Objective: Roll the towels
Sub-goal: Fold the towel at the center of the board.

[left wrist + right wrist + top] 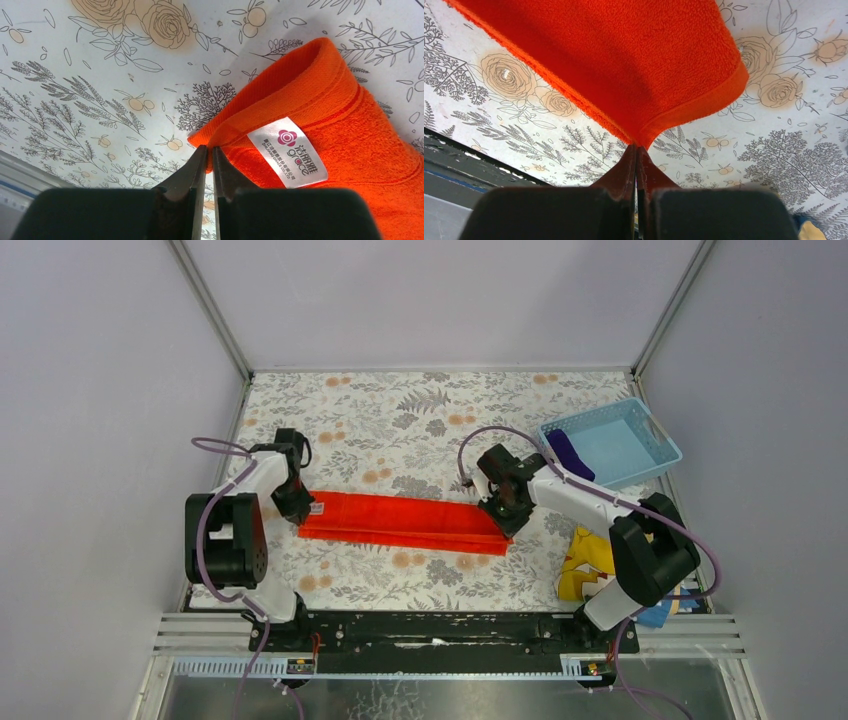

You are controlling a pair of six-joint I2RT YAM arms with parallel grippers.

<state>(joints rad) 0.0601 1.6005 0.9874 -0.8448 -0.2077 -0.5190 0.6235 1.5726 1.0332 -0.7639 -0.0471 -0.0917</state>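
Your left jaws and right jaws each grasp 1 end corner of the orange towel. This stretches the folded strip straight along the worktop, ready for rolling.

The folded towel spans from my left gripper at nine o'clock to my right gripper at three; the basket at two o'clock holds the other towel.

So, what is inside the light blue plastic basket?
A deep purple cloth towel lies by the left wall of the light blue plastic basket; the rest looks bare. The right arm and its cable pass over the towel's near end.
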